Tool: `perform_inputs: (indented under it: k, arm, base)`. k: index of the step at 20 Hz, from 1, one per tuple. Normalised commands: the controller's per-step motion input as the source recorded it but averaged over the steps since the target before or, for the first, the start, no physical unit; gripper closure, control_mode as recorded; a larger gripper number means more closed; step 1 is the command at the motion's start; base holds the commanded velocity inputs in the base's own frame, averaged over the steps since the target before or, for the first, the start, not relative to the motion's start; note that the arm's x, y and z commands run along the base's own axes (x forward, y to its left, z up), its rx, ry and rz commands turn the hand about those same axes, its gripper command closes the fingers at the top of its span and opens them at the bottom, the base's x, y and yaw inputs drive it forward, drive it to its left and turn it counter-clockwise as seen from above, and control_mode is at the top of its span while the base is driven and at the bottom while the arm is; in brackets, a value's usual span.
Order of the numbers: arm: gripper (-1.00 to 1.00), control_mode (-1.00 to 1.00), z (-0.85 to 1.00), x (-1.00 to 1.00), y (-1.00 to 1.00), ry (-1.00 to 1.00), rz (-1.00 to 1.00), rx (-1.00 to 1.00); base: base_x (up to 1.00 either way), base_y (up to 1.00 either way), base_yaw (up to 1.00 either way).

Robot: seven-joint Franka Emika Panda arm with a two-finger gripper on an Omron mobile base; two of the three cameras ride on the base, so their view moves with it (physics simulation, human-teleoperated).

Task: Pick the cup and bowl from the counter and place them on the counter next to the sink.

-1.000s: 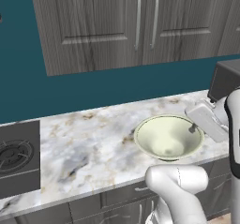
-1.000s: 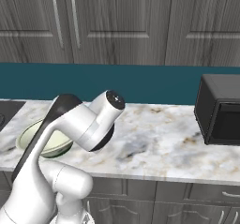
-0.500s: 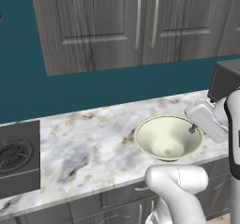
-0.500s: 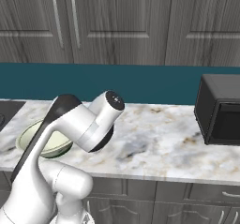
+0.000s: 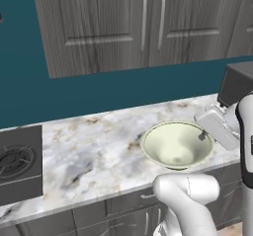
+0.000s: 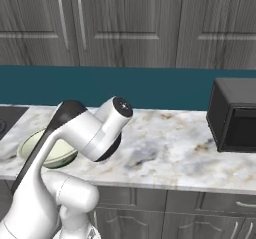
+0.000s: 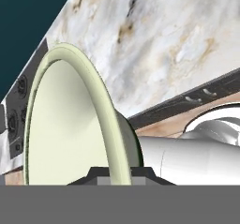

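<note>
The tool (image 7: pixel 118 175) is pinched nearly shut on the rim of the bowl (image 7: pixel 70 124). The hand view shows this best: the two dark finger tips rise at the bottom edge on either side of the thin white rim, one inside the bowl and one outside. In that view the bowl stands on edge because the camera is rolled, its smooth cream-green inside facing left and a darker green base bulging to the right.

The left base view gives what the hand view cannot: the bowl (image 5: pixel 177 144) is held upright in the air near the front edge of the surface (image 5: pixel 94 146), with the tool (image 5: pixel 202 136) reaching its right rim from a white hand angled down from the right. Its shape reads as a wide, shallow cone with a glossy finish.

In the right base view the arm's white links and dark elbow cover most of the bowl (image 6: pixel 37 143), leaving a pale crescent at the left. This view also shows a black boxy microwave (image 6: pixel 233 114) standing well apart at the right end of the surface (image 6: pixel 170 148).

The surface is white-and-grey marble with tan veins, over dark grey wood-grain drawers. A black stovetop (image 5: pixel 19 163) with a round burner lies at the left in the left base view. Above a flat teal wall hang grey wood-grain cabinets (image 5: pixel 143 22) with slim metal handles.
</note>
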Motion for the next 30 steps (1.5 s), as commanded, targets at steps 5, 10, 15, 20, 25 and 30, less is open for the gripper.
perform_inputs:
  k: [5,10,15,20,25,30]
  arm:
    - [1.00,1.00,0.00,0.00,0.00,0.00,0.00,0.00]
    - [1.00,1.00,0.00,0.00,0.00,0.00,0.00,0.00]
    - [1.00,1.00,0.00,0.00,0.00,0.00,0.00,0.00]
    - [1.00,1.00,0.00,0.00,0.00,0.00,0.00,0.00]
    - [1.00,1.00,0.00,0.00,0.00,0.00,0.00,0.00]
    - [1.00,1.00,0.00,0.00,0.00,0.00,0.00,0.00]
  base:
    - [-0.99,0.15,-0.04]
    - [-0.30,0.04,0.01]
    - [0.00,0.18,0.44]
    - [0.00,0.17,0.70]
    - [0.00,0.18,0.72]
    - [-0.02,0.19,0.71]
